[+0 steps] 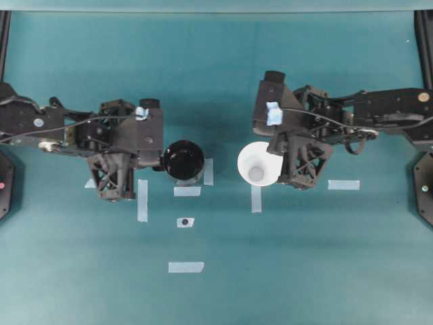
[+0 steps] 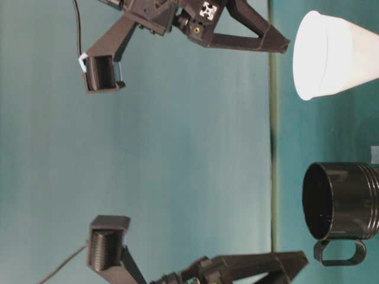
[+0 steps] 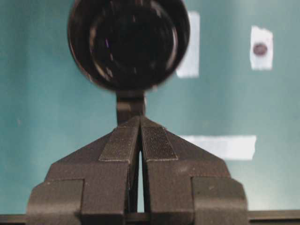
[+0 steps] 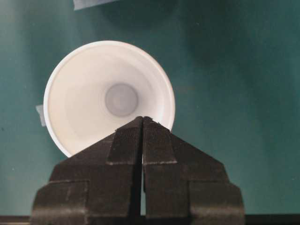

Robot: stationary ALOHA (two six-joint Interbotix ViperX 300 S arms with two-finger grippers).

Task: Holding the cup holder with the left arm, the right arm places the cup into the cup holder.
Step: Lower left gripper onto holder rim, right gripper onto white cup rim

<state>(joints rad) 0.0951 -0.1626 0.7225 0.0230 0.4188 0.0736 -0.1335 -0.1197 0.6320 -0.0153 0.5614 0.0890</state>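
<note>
The left arm's black triangular two-finger gripper (image 3: 140, 124) is pressed shut on nothing, its tips just behind the stubby handle of the small glossy black round cup holder (image 1: 183, 160). The right arm's matching black gripper (image 4: 142, 123) is likewise fully closed and empty, its tips over the near rim of the plain white tapered cup (image 1: 259, 164). Holder and cup stand upright and apart on the teal table (image 1: 304, 271), among pale tape strips (image 1: 186, 267).

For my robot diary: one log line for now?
left gripper: shut, empty | right gripper: shut, empty | cup: table | cup holder: empty
</note>
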